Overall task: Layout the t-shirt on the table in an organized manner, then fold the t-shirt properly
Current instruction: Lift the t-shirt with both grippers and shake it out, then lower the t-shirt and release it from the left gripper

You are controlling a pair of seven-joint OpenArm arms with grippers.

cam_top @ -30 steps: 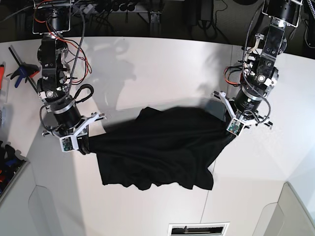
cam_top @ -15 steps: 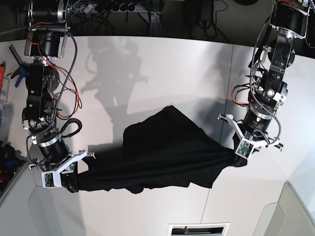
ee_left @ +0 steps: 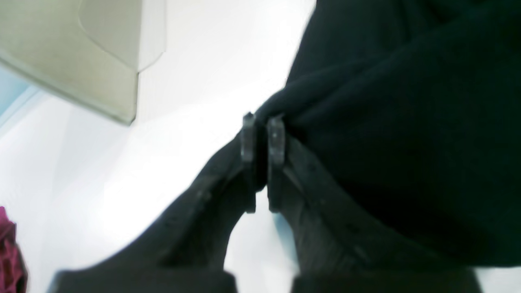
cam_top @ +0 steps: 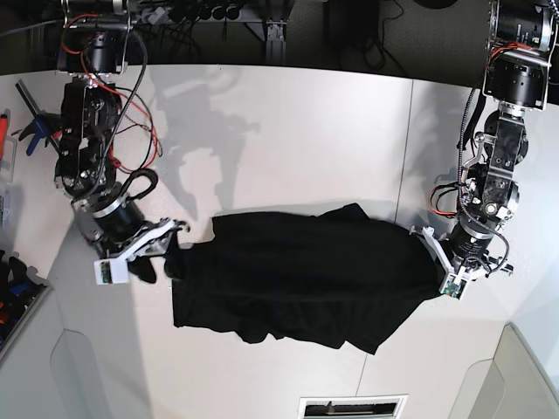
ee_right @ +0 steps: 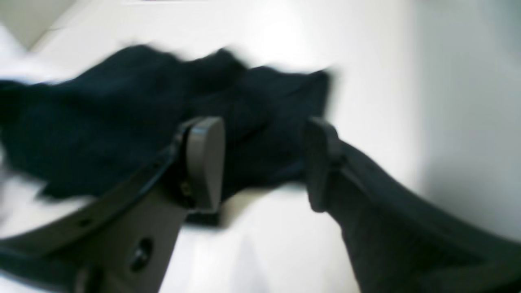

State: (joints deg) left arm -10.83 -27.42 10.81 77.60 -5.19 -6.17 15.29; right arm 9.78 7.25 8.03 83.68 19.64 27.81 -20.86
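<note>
**White table with a black shirt on it**

The table [cam_top: 288, 131] is wide and white, made of panels joined by thin dark seams. The t-shirt [cam_top: 306, 275] lies wrinkled across its front middle part. Blue and red tools [cam_top: 31, 131] rest near the far left edge.

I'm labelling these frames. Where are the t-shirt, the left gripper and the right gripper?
t-shirt [cam_top: 301, 279]: base view, middle of the black cloth.
left gripper [ee_left: 260, 162]: left wrist view, between the jaws pinching cloth.
right gripper [ee_right: 264, 162]: right wrist view, gap between parted jaws.
</note>
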